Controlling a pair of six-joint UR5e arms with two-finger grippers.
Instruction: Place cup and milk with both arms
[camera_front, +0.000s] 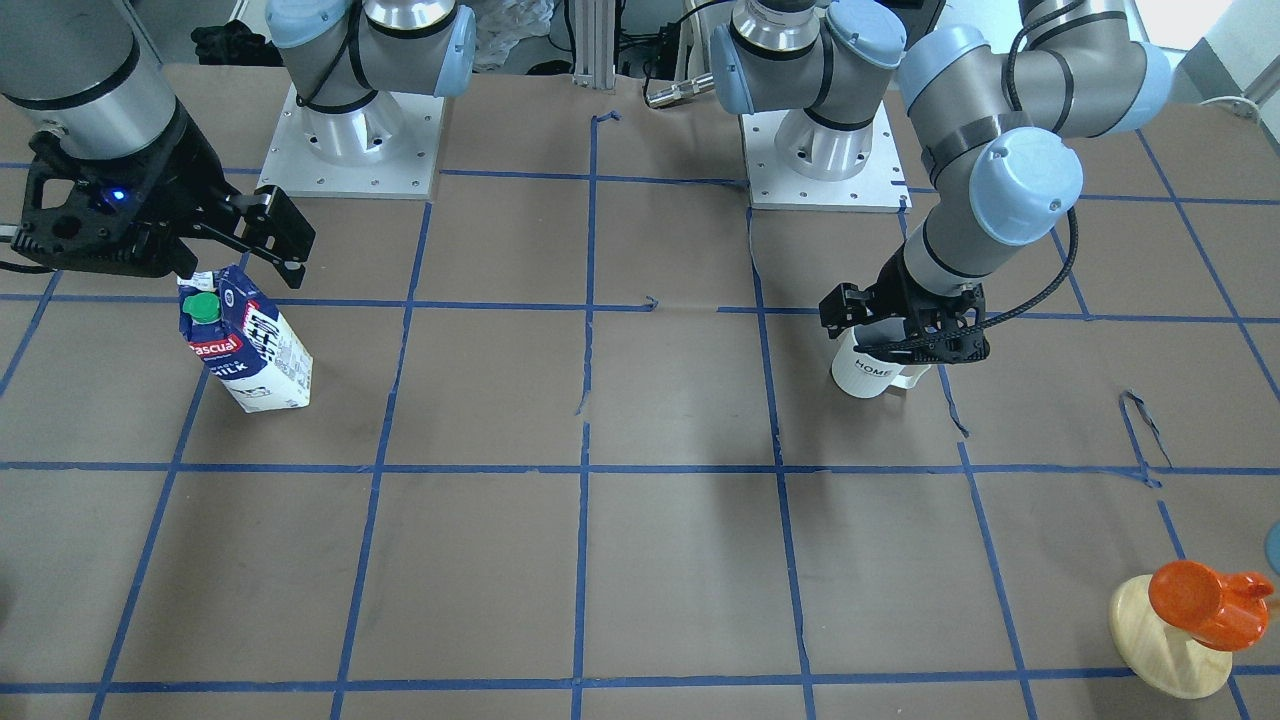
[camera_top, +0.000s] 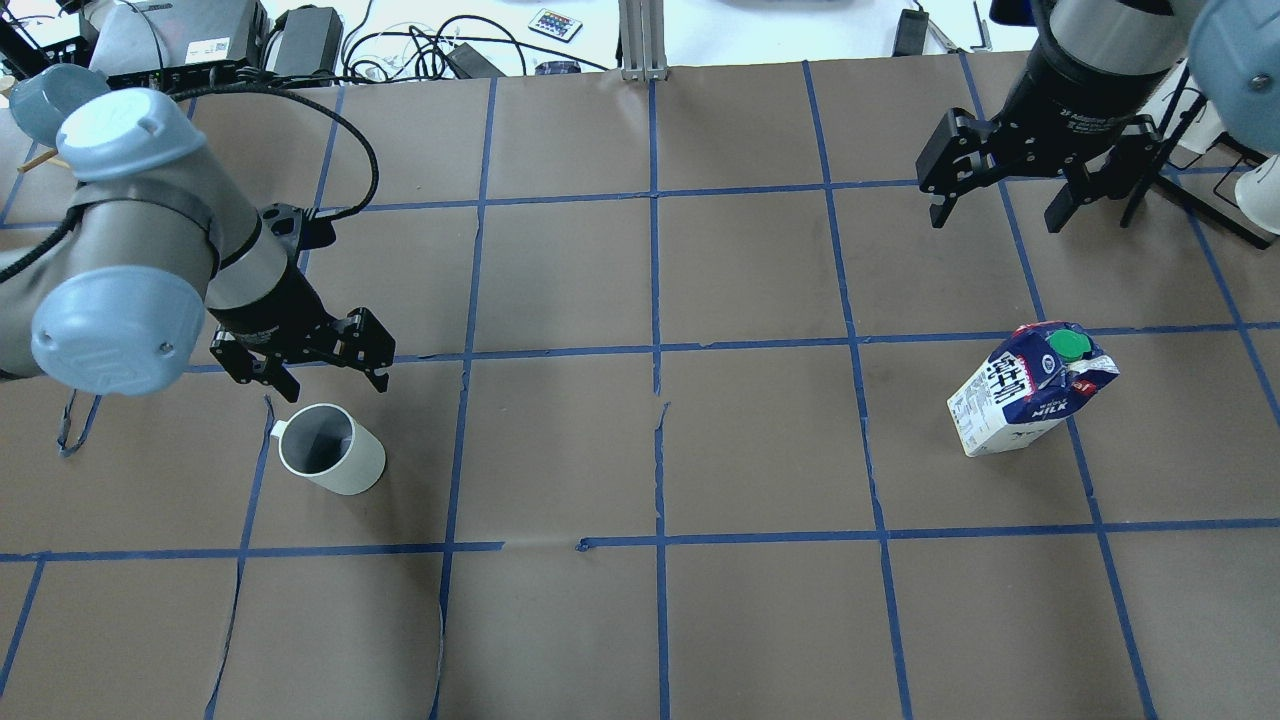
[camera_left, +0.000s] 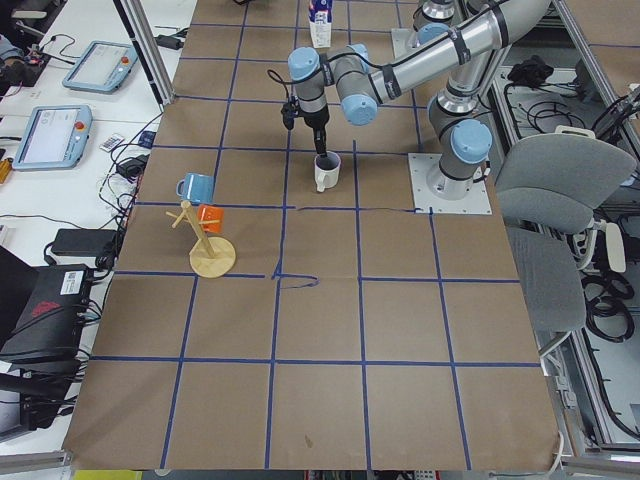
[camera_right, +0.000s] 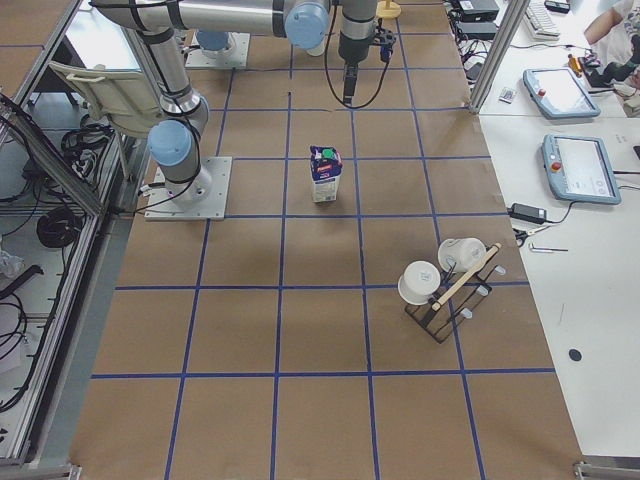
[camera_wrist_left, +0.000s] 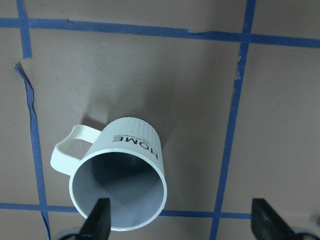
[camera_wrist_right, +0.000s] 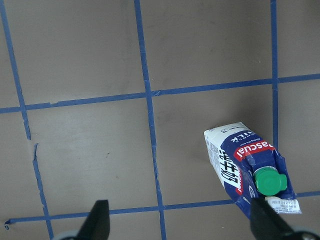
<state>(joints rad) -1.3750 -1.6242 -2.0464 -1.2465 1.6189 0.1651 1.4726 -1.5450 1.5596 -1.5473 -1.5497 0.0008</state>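
I am looking at both grippers hanging open.
My left gripper is hanging wide open right above the cup, one finger over its mouth. The milk is standing far to the cup's right, and my right gripper is hanging open out there too.

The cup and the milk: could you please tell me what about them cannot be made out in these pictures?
- Front-facing view: the left gripper covers the cup's rim and mouth.
- Exterior left view: the top edge cuts off the milk, and the cup's lettering is too small to read.
- Exterior right view: the milk's print is too small to read.
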